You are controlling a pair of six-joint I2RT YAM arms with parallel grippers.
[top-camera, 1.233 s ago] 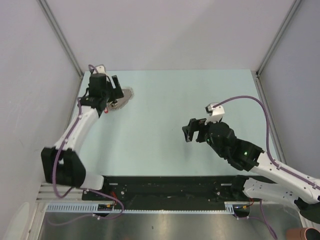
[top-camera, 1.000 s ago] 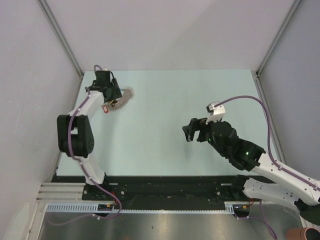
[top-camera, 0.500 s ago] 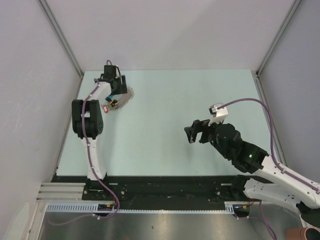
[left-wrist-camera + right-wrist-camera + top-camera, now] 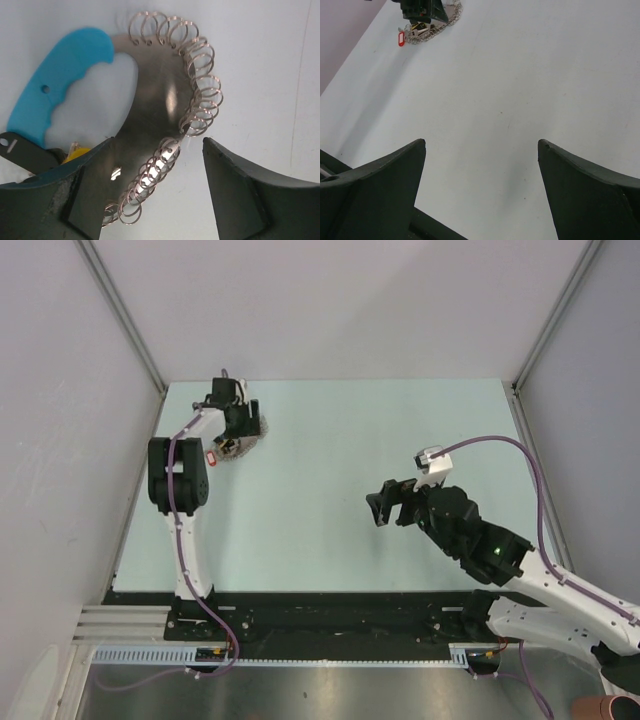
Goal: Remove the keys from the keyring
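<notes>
The keyring (image 4: 165, 95) lies flat at the table's far left: a curved silvery band edged with several small wire rings, plus a light-blue section (image 4: 60, 80). A dark key (image 4: 22, 154) and a yellow piece (image 4: 76, 150) sit at its lower left end. The red-headed key (image 4: 211, 454) lies just left of the keyring (image 4: 237, 448). My left gripper (image 4: 158, 142) hovers open over the ringed band, which runs between the fingers, nearer the left one. My right gripper (image 4: 385, 505) is open and empty, far to the right over bare table. In the right wrist view the keyring (image 4: 437, 25) is small and distant.
The pale table (image 4: 380, 430) is boxed in by grey walls, with metal posts (image 4: 125, 315) close to the keyring's corner. The far edge runs just behind the left gripper. A purple cable (image 4: 500, 445) loops over the right arm.
The left arm has folded upright and its gripper has shifted right, from the keyring's left side to directly over it. The right gripper has barely moved.
</notes>
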